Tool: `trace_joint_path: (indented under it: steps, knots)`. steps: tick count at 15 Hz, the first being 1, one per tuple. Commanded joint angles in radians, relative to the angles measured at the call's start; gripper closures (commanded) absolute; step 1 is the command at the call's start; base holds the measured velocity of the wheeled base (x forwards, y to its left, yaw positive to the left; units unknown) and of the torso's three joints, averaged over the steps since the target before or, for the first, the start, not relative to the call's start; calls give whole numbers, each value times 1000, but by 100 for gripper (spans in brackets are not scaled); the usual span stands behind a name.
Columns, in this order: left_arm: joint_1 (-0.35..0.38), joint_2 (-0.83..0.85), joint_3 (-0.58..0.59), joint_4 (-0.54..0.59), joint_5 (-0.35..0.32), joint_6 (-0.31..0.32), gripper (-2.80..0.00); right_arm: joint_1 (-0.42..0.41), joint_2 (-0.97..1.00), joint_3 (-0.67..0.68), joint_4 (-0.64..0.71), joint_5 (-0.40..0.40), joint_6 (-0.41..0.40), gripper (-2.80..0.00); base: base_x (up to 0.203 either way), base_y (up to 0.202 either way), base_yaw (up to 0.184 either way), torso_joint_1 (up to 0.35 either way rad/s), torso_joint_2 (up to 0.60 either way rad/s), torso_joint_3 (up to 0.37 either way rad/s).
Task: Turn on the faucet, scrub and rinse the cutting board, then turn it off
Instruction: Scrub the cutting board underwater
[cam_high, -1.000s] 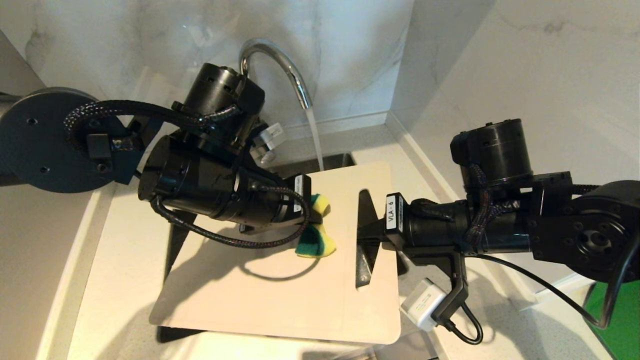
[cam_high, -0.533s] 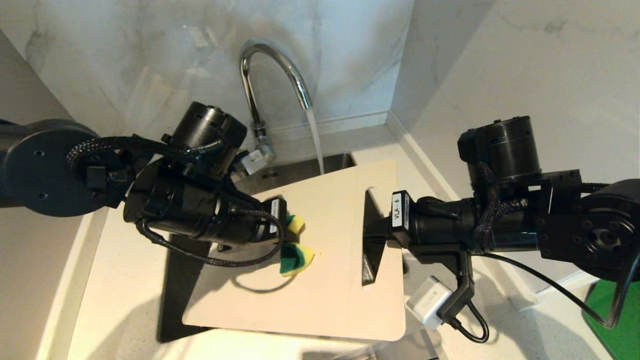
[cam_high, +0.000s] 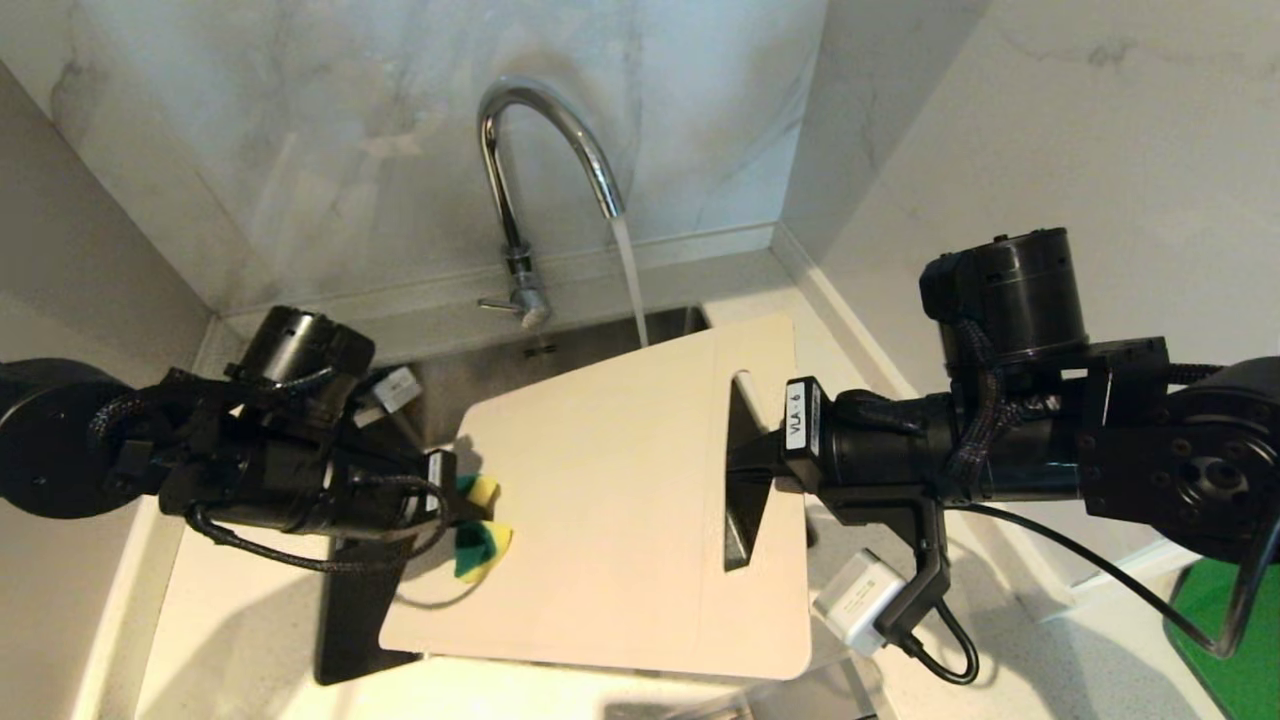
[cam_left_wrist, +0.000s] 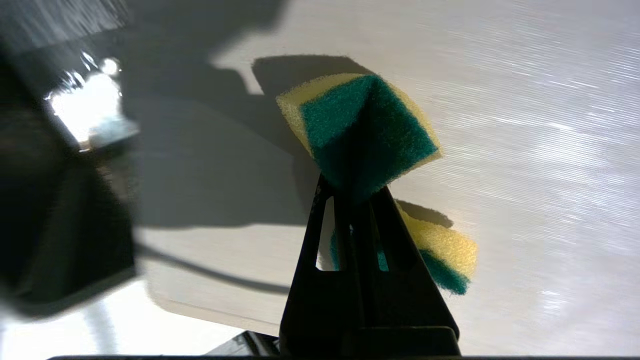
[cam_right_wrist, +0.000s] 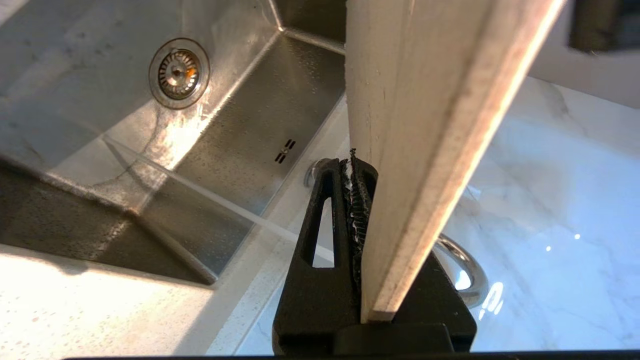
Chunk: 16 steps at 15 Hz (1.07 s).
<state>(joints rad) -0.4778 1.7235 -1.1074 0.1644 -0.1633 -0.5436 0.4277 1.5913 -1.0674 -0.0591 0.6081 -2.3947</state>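
The step in hand seems to be the scrubbing. The faucet (cam_high: 545, 150), in the upper middle of the head view, is running, and its stream falls at the upper edge of the cutting board (cam_high: 610, 500). The board fills the middle of that frame and is held over the sink (cam_right_wrist: 125, 130), tilted, with its handle cutout toward the right.

The right hand (cam_high: 750, 470) comes in from the right of the frame and is clamped on the board at the cutout; in the right wrist view its fingers (cam_right_wrist: 350, 200) pinch the edge of the board between them. The left hand (cam_high: 462, 505) is at the lower left of the head view, at the left edge of the board. It is closed tightly on a green-and-yellow sponge (cam_high: 478, 525), which is folded between the fingers. In the left wrist view the sponge (cam_left_wrist: 360, 130) lies against the face of the board near its corner, but I cannot tell how hard it presses.

As I judge it, the next move calls for bringing the sponge on across the board toward the left, with the sponge flat on the surface of the board, while the right hand keeps its grip firm so that the board does not slip. Rinsing and closing the faucet are not yet done.
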Motion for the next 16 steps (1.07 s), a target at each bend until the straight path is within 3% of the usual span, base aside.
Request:
trace_joint_path:
  steps: [1, 7, 12, 16]
  knots:
    - [95, -32, 63, -7, -31, 28, 0, 0, -1, 0, 1, 2, -14, 0, 0, 0, 0, 0, 0, 0]
    - [282, -90, 119, -6, -124, 109, 0, -1, -1, 1, 1, 2, -14, 0, 0, 0, 0, 0, 0, 0]
    - [295, -123, 87, -9, -131, 99, 0, -1, -1, 4, 1, 1, -12, 0, 0, 0, 0, 0, 0, 0]
    - [295, -157, -36, 3, -130, 26, 0, -1, -2, 14, 1, 1, -12, 0, 0, 0, 0, 0, 0, 0]
